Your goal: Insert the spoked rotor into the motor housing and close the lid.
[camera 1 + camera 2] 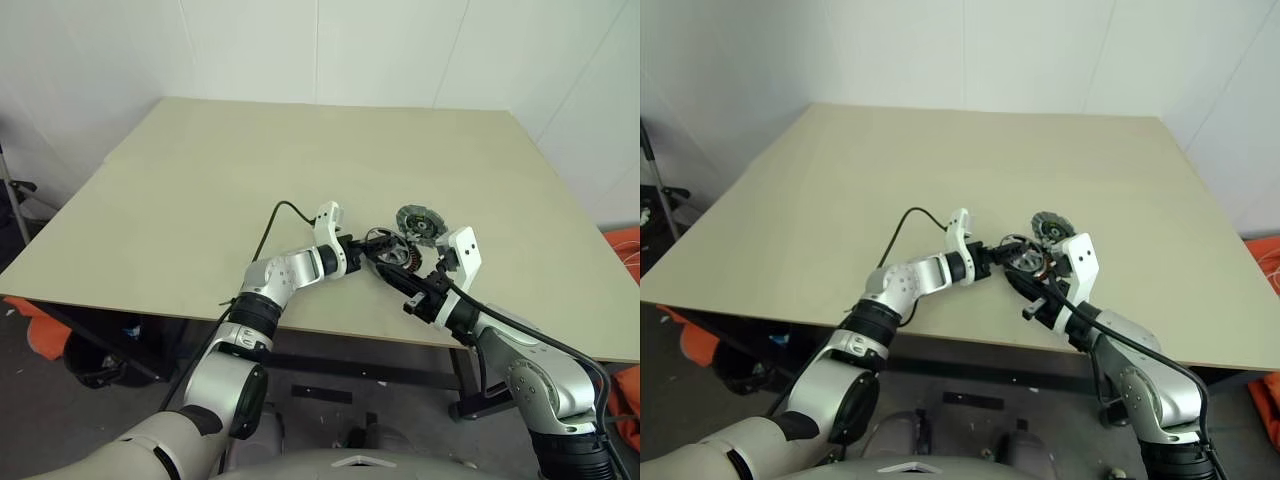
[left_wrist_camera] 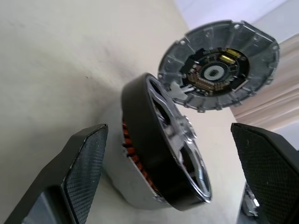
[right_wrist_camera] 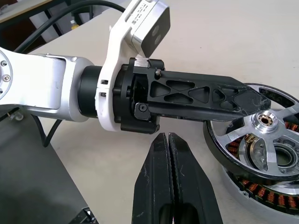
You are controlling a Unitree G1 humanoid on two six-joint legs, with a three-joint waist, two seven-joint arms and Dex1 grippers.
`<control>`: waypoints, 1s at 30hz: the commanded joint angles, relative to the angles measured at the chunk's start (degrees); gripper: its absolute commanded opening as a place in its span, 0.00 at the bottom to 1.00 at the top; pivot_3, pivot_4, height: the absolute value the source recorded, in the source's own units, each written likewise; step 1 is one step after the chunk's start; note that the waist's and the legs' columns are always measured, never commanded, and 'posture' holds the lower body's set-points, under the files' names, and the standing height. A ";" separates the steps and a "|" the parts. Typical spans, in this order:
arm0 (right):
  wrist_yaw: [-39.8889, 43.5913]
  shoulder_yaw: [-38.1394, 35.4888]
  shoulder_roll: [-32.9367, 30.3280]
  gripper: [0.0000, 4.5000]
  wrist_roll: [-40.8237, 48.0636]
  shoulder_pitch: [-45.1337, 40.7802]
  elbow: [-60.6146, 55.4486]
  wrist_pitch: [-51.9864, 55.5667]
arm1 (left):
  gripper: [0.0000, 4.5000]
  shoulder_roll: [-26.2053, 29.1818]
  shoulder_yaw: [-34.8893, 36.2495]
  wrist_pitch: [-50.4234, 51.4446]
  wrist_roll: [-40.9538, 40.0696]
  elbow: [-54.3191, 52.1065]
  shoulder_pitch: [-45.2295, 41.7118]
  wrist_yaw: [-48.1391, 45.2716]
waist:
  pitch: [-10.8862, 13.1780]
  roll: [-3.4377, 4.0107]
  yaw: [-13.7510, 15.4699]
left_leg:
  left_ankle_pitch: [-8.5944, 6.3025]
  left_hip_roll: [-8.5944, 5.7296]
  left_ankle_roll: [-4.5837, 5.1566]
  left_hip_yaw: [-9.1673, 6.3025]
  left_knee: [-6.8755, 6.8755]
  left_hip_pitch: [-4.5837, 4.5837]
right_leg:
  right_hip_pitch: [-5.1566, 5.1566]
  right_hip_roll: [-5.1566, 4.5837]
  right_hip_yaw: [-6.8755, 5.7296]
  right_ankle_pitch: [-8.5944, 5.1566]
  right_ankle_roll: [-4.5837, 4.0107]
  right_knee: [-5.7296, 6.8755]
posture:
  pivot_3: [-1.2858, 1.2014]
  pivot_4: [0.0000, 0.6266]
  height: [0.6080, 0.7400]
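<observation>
My left tool [image 2: 163, 177] gapes around the black-rimmed silver spoked rotor [image 2: 175, 154], tilted on the grey copper-wound motor housing [image 3: 261, 189]; my right tool [image 3: 169, 144] is clenched empty.

The spoked rotor [image 3: 254, 140] hides most of the motor housing [image 3: 261, 189], cut off at the edge.

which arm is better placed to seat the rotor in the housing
Left, probably. The left gripper is open astride the spoked rotor, which sits tilted on the motor housing. The right gripper is shut, short of it.
</observation>
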 commanded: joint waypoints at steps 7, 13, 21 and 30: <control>0.45 -0.17 0.26 0.00 -0.33 -0.89 0.26 -1.78 | 1.00 -2.04 -5.06 -10.15 8.69 -2.97 0.29 -1.80 | -0.01 0.02 -0.04 | 0.00 0.02 0.00 0.00 0.00 0.00 | -0.01 0.01 0.00 0.00 0.00 0.00 | 0.52 0.00 1.00; -0.17 -0.30 0.59 0.00 -0.72 -2.20 0.47 -1.82 | 1.00 0.61 -4.14 -12.65 12.32 -4.24 2.58 0.30 | -0.02 0.03 -0.10 | 0.00 0.01 0.00 0.00 0.00 0.00 | -0.01 0.00 0.00 0.00 0.00 0.00 | 0.52 0.00 1.00; -3.21 -0.63 1.60 0.00 -2.87 -5.12 1.89 -2.40 | 1.00 1.81 0.56 -14.91 12.48 -8.39 4.64 2.62 | -0.04 0.06 -0.14 | 0.00 0.02 0.00 0.01 0.00 0.00 | -0.02 0.00 0.00 0.00 -0.01 0.01 | 0.52 0.00 1.00; -3.06 -0.07 1.88 0.00 -3.42 -6.72 3.34 -2.87 | 1.00 1.61 3.05 -17.02 11.17 -14.53 9.23 1.44 | -0.04 0.06 -0.16 | -0.01 0.02 0.01 0.01 0.00 -0.07 | -0.07 0.00 0.00 0.00 -0.02 0.01 | 0.52 0.00 1.00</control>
